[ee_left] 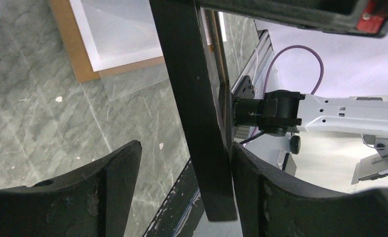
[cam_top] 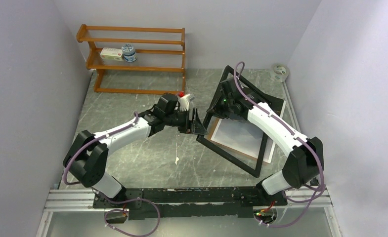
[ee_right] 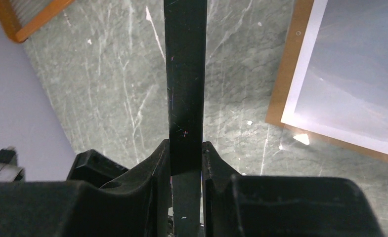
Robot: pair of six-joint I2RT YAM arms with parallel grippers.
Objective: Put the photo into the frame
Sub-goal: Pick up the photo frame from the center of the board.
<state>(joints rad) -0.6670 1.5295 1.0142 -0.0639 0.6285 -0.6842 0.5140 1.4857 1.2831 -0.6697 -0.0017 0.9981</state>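
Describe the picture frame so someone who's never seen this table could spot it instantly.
On the grey marbled table, look right of the middle. The frame is the big thin black rectangle held at a tilt, the right claw pinching one bar. Unlike the flat brown board and the photo lying under it, it is an open black outline you can see through.

The frame [cam_top: 229, 156], a large rectangle with thin black edges, sits tilted right of centre, its left side raised above the tabletop [cam_top: 147, 158]. The photo [cam_top: 238, 136] lies flat beneath it, plain white side up, on a brown board [ee_right: 284, 74].
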